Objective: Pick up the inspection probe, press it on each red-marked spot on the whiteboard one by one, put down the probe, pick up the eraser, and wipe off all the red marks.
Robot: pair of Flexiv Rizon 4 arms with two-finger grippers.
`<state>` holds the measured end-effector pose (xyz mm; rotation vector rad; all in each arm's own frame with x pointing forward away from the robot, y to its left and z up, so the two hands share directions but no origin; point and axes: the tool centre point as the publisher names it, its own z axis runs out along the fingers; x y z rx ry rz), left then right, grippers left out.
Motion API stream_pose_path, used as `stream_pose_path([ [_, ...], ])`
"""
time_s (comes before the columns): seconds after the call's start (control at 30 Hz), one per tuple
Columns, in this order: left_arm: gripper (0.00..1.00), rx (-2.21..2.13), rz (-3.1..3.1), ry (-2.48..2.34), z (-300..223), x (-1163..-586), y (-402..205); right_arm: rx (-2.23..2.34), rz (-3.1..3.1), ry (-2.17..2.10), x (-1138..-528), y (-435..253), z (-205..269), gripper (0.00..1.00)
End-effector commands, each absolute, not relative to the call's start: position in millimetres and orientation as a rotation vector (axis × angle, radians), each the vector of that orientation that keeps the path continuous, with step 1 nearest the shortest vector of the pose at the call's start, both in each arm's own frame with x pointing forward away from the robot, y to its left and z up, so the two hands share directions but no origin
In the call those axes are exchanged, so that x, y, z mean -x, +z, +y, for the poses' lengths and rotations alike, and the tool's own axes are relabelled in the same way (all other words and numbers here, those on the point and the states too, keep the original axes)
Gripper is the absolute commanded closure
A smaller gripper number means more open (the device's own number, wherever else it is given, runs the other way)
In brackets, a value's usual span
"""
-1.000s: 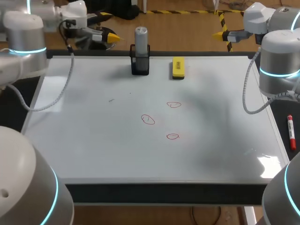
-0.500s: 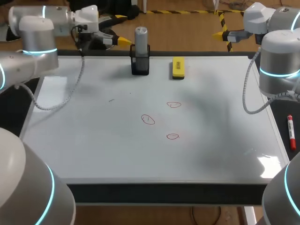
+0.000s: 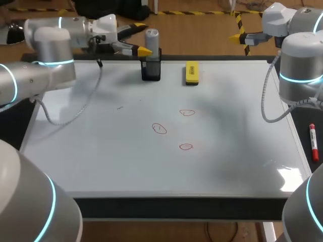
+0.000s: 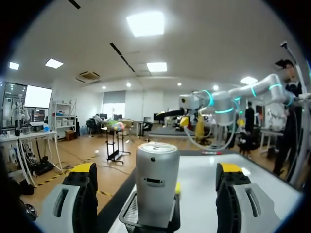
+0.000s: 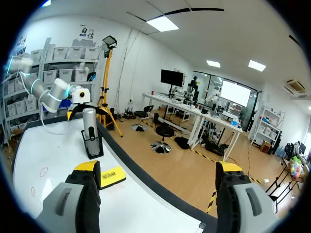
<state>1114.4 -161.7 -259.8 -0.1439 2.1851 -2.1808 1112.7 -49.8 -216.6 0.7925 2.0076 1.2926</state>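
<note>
Spread wide and gripping nothing, the yellow-tipped fingers (image 4: 81, 191) of the left gripper (image 4: 157, 168) stand to either side of the inspection probe (image 4: 156, 182). The probe is a grey cylinder, upright in its black holder (image 3: 151, 68) at the far edge of the whiteboard (image 3: 91, 151). Clear gaps show between the tips and the probe in the left wrist view. Seen from the head view, the left arm (image 3: 48, 45) comes in over the board's far left corner, one yellow tip just beside the probe. To the right of the holder and apart from it, the yellow eraser (image 3: 192, 72) lies flat on the board. Three small red rings are drawn near the board's middle: a far mark (image 3: 187, 113), a left mark (image 3: 159, 128) and a near mark (image 3: 186, 146), each apart from the others. The right gripper (image 5: 158, 167) hangs beyond the board's far right corner. Its fingers are likewise parted and empty, with probe and eraser well ahead of it in the right wrist view. A red marker pen (image 3: 313, 142) lies on the dark table (image 3: 305, 131) beside the whiteboard's right edge.
</note>
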Motion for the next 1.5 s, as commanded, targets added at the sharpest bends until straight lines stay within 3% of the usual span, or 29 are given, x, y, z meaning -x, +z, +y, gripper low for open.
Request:
stream_pose_path([
  [0.03,0.0,0.142,2.159,-2.21,-171,-1117,-273,-0.793,2.011,1.291,-1113,-216,-50,0.0],
  [1.23,0.0,0.167,2.136,-2.263,-188,-1122,-289,-0.793,2.011,1.291,-1113,-216,-50,0.0],
  [1.47,0.27,0.165,2.131,-2.265,-191,-1124,-289,-0.793,2.011,1.291,-1113,-216,-50,0.0],
  [1.5,0.27,0.164,2.129,-2.266,-192,-1124,-289,-0.793,2.011,1.291,-1113,-216,-50,0.0],
])
